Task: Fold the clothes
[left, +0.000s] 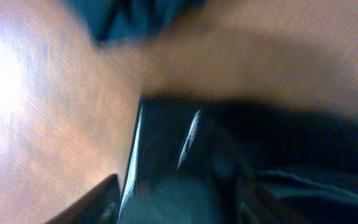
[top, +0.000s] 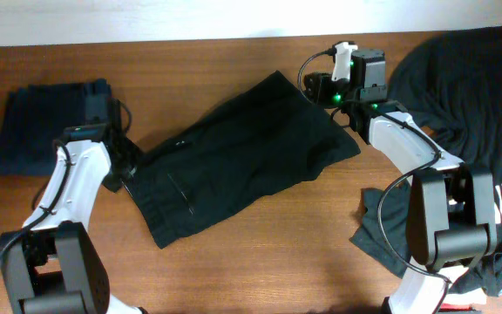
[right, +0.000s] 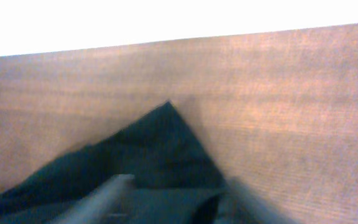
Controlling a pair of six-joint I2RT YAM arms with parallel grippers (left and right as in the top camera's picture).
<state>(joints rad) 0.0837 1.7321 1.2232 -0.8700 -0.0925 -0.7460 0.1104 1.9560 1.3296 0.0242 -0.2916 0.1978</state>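
Note:
The black shorts (top: 242, 153) lie spread at a slant across the middle of the table. My left gripper (top: 125, 172) is at their left end. In the left wrist view (left: 179, 202) its fingers are open over the black fabric (left: 260, 143), and two thin white lining edges show. My right gripper (top: 322, 90) is at the shorts' upper right edge. In the right wrist view (right: 179, 199) its fingers are open above the dark cloth (right: 160, 149). Both wrist views are blurred.
A folded navy garment (top: 46, 126) lies at the far left and shows at the top of the left wrist view (left: 135, 15). A black T-shirt with white lettering (top: 469, 96) covers the right side. The table's far edge runs close behind the right gripper.

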